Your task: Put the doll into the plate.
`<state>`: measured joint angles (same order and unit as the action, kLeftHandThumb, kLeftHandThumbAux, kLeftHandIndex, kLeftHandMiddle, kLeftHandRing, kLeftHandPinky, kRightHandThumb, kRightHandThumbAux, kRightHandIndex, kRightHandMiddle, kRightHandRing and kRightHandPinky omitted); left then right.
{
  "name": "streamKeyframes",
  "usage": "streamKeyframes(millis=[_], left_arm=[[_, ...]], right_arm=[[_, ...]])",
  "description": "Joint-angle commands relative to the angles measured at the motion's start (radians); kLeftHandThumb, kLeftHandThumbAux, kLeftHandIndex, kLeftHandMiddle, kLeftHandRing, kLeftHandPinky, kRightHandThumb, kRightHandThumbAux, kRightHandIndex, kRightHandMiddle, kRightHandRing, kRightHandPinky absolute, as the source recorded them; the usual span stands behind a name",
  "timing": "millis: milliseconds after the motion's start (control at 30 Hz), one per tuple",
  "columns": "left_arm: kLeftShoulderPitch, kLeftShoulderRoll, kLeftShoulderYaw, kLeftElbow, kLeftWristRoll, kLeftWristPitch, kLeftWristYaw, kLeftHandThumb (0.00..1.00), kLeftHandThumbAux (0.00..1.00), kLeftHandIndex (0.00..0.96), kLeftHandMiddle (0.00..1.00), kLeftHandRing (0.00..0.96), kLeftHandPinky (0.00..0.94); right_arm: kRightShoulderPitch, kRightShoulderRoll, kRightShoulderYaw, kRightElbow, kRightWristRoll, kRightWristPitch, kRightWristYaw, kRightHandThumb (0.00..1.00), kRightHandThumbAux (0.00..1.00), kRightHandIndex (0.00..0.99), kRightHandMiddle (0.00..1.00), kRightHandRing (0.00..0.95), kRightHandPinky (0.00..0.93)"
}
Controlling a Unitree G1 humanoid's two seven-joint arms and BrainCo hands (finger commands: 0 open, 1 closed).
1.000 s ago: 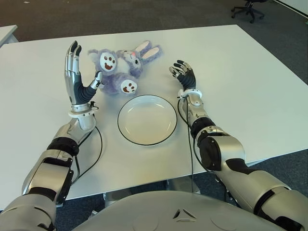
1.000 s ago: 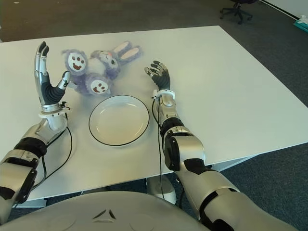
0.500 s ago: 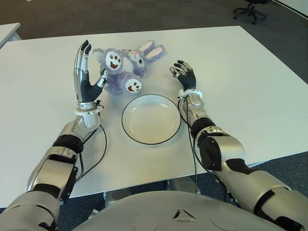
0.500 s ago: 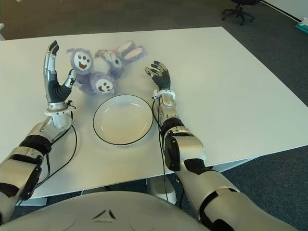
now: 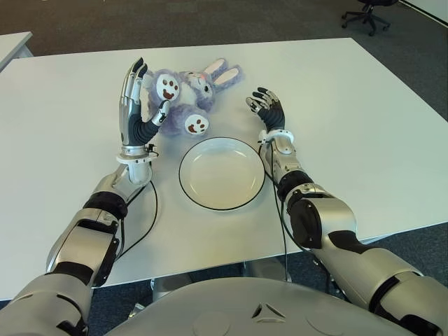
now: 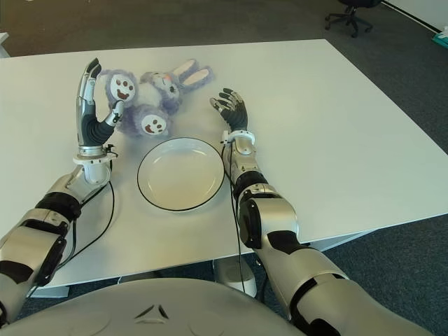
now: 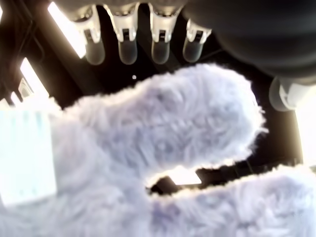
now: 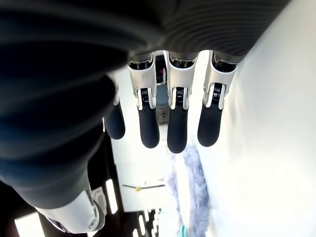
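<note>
Doll, fluffy purple plush, lies beyond my round white plate; left hand spread against its fur, right hand open nearby.

You won't find any readable text, label, brand, number or sign here. The doll carries only brown paw prints on its paws, no lettering. The plate and the bench are plain, and both wrist views show no writing either.
</note>
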<state>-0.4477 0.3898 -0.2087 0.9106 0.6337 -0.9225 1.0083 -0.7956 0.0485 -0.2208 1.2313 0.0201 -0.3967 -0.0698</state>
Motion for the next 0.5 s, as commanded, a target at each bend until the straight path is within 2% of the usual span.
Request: streamKeyframes(millis=[33,500], left_arm=[[0.055,-0.049,-0.024,0.047,0.002,0.004,-0.024,0.347,0.222,0.000,0.058,0.052,0.057],[0.056,-0.060,-0.020,0.044,-0.017,-0.022,-0.063,0.365,0.229,0.000,0.031,0.018,0.021]], right_arm=[[0.121,0.024,-0.008,0.090,0.009,0.108,-0.006,0.306,0.791,0.196,0.243,0.256,0.274],[0.124,0.022,-0.008,0.089,0.008,0.104,-0.007,0.307,0.790,0.201,0.243,0.256,0.276]])
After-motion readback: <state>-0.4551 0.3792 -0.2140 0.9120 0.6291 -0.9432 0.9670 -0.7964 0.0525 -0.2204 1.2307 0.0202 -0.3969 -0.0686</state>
